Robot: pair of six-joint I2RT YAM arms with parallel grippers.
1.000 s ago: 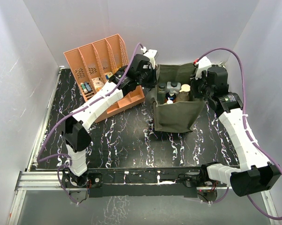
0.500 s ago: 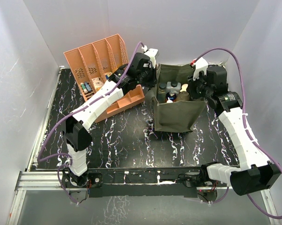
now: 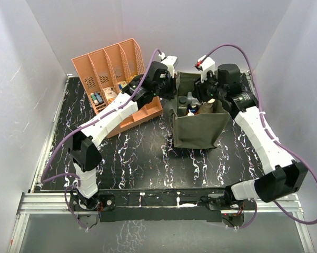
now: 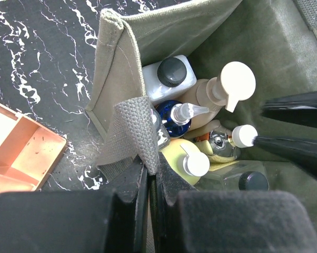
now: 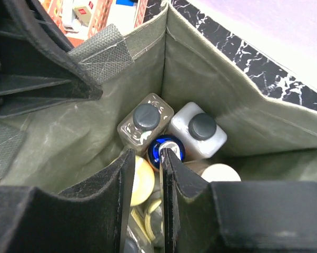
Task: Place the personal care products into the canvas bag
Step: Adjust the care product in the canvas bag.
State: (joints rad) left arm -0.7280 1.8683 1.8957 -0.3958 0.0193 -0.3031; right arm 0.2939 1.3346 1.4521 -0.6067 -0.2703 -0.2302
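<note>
Boxy olive-green canvas bag (image 3: 198, 132) is stood upright on the black white-veined desk (image 3: 137, 153), right of centre in the top view. It is just beside the salmon-orange slotted plastic rack (image 3: 108, 63).

Bottles are recorded inside the bag, packed against one another:
- white square bottle with dark cap (image 4: 171, 74)
- tan pump bottle with cream head (image 4: 229, 84)
- blue pump bottle with clear nozzle (image 4: 179, 113)
- yellow white-capped bottle (image 4: 187, 161)
- clear dark-capped bottle (image 5: 145, 118)

A small round clear item is noted among them but not resolved further.

Left hand (image 4: 149, 168) is seen at the bag's left rim in the top view. Its fingers are pressed together on the woven olive side strap (image 4: 132, 132), which is pinched at lower centre of the left wrist view.

Right hand (image 5: 148, 158) is held over the bag's mouth, tips inside. Its fingers are narrowly parted. In the left wrist view bag lining is seen through the gap, with nothing clamped. The blue pump's top is seen just beyond the tips.
</note>
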